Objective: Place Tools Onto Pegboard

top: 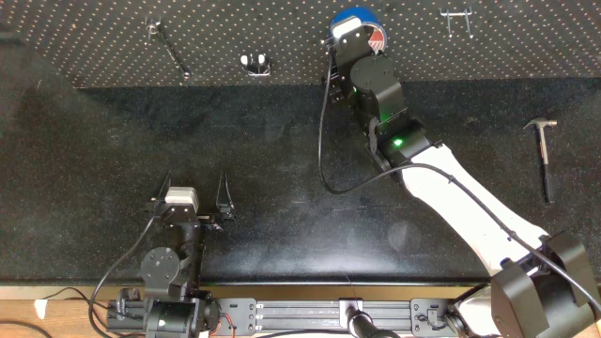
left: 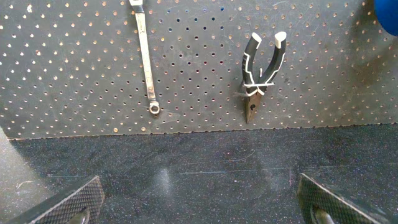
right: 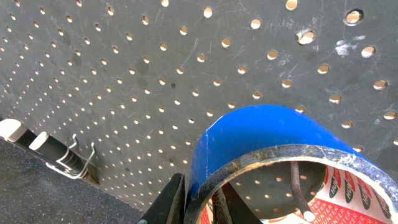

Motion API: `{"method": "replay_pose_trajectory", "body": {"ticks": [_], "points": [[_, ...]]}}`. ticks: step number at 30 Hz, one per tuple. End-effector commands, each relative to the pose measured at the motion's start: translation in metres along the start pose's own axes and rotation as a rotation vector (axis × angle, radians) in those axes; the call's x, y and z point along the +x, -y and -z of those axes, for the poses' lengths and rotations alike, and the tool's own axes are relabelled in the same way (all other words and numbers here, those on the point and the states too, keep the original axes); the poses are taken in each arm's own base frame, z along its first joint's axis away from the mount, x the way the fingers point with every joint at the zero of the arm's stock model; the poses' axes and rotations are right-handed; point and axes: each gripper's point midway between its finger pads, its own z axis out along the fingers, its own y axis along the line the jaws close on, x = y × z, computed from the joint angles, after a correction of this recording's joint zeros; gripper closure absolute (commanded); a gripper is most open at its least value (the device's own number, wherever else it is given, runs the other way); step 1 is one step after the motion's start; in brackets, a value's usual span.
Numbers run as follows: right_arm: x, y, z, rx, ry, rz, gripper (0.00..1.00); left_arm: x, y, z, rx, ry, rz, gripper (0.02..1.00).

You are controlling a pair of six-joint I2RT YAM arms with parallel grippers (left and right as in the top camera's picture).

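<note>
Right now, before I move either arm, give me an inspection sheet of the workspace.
Surface: black mat, pegboard behind it.
Job's things: wrench and pliers hang on the pegboard; hammer lies on the mat; tape roll at the board.
Clutter: nothing seen.
Claws: left claw open over the mat; right claw shut on the tape roll.
Cables: black cable loops beside the right arm.
Surroundings: bare hook on the pegboard.

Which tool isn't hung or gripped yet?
The steel-headed hammer, lying flat on the black table. The silver wrench and black-handled pliers hang on the pegboard; the right gripper holds the blue tape roll.
</note>
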Motion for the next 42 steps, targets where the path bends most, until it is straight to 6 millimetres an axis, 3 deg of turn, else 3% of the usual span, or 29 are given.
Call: {"method": "replay_pose_trajectory", "body": {"ticks": [1, 3, 8, 10, 11, 12, 14, 15, 17, 21, 23, 24, 29, 34, 42], "points": [[-0.007, -0.002, 0.000, 0.007, 0.019, 0.014, 0.687, 0.001, 0.002, 0.000, 0.009, -0.002, -0.016, 0.023], [-0.007, -0.007, 0.001, -0.003, 0.018, 0.016, 0.584, 0.001, 0.002, 0.000, 0.009, -0.002, -0.016, 0.023], [0.017, -0.023, 0.033, -0.051, -0.148, 0.051, 0.551, 0.001, 0.002, 0.000, 0.009, -0.002, -0.016, 0.023], [0.032, -0.016, 0.065, -0.053, -0.266, 0.049, 0.266, 0.001, 0.002, 0.000, 0.009, -0.002, -0.016, 0.023], [0.044, -0.008, 0.087, -0.052, -0.345, 0.057, 0.058, 0.001, 0.002, 0.000, 0.009, -0.002, -0.016, 0.023], [0.065, 0.006, 0.116, -0.056, -0.467, 0.016, 0.025, 0.001, 0.002, 0.000, 0.009, -0.001, -0.016, 0.023], [0.106, 0.038, 0.156, -0.008, -0.683, -0.119, 0.025, 0.001, 0.002, 0.000, 0.009, -0.002, -0.016, 0.023], [0.131, 0.062, 0.176, 0.044, -0.804, -0.203, 0.025, 0.001, 0.002, 0.000, 0.009, -0.002, -0.016, 0.023], [0.172, 0.129, 0.223, 0.208, -0.995, -0.346, 0.027, 0.001, 0.002, 0.000, 0.009, -0.002, -0.016, 0.020], [0.213, 0.207, 0.275, 0.313, -1.105, -0.413, 0.025, 0.001, 0.002, 0.000, 0.009, -0.001, -0.016, 0.023], [0.237, 0.228, 0.292, 0.303, -1.169, -0.434, 0.027, 0.001, 0.002, 0.000, 0.009, -0.002, -0.016, 0.023], [0.247, 0.237, 0.296, 0.287, -1.190, -0.435, 0.025, 0.001, 0.002, 0.000, 0.009, -0.002, -0.016, 0.020], [0.281, 0.260, 0.274, 0.106, -1.163, -0.307, 0.025, 0.001, 0.002, 0.000, 0.009, -0.002, -0.016, 0.023], [0.307, 0.281, 0.253, 0.104, -1.154, -0.266, 0.025, 0.001, 0.002, 0.000, 0.009, -0.002, -0.016, 0.023], [0.334, 0.283, 0.250, 0.090, -1.215, -0.280, 0.025, 0.001, 0.002, 0.000, 0.009, -0.001, -0.016, 0.023]]}}
